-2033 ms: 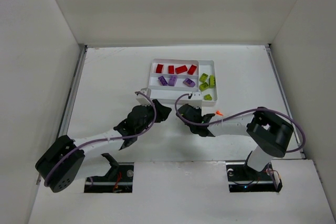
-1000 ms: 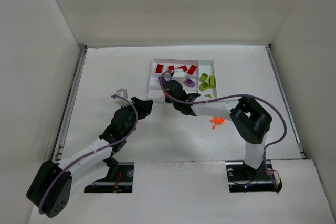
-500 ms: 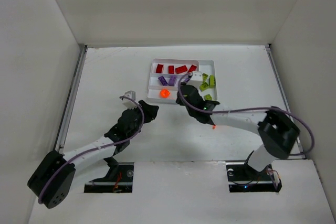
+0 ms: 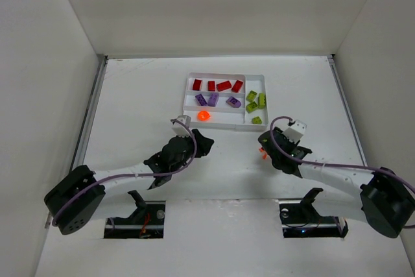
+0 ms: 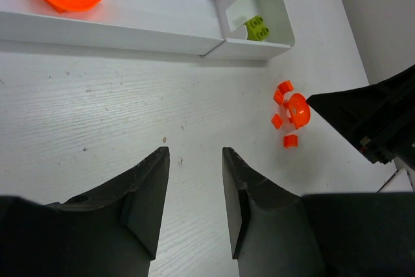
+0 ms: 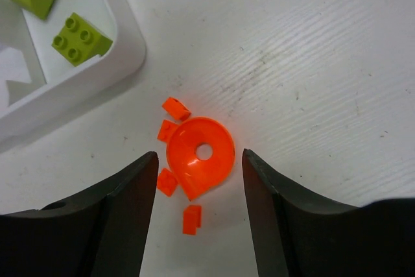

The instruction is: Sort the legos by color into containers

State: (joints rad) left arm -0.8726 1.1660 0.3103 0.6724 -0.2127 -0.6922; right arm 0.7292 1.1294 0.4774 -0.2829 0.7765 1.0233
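The white tray (image 4: 224,126) holds red legos (image 4: 217,85) in its far slot, purple legos (image 4: 214,100) in the middle slot and yellow-green legos (image 4: 255,102) in the crosswise slot. An orange round piece (image 4: 203,115) lies in the near slot. On the table lies a second orange round piece (image 6: 200,157) among several tiny orange bricks (image 6: 176,108). My right gripper (image 6: 199,160) is open, its fingers standing either side of that piece without touching it. My left gripper (image 5: 194,154) hangs over bare table in front of the tray, its jaws slightly apart with nothing between them.
The tray's corner (image 6: 123,63) with a yellow-green brick (image 6: 80,39) lies just behind the orange cluster (image 5: 288,113). White walls (image 4: 52,82) enclose the table. The right arm's body (image 5: 369,121) shows at the right of the left wrist view.
My right gripper left the tray, swung back to the right over the orange pieces on the table and opened. An orange piece now lies in the tray's near slot. The left arm shifted slightly right.
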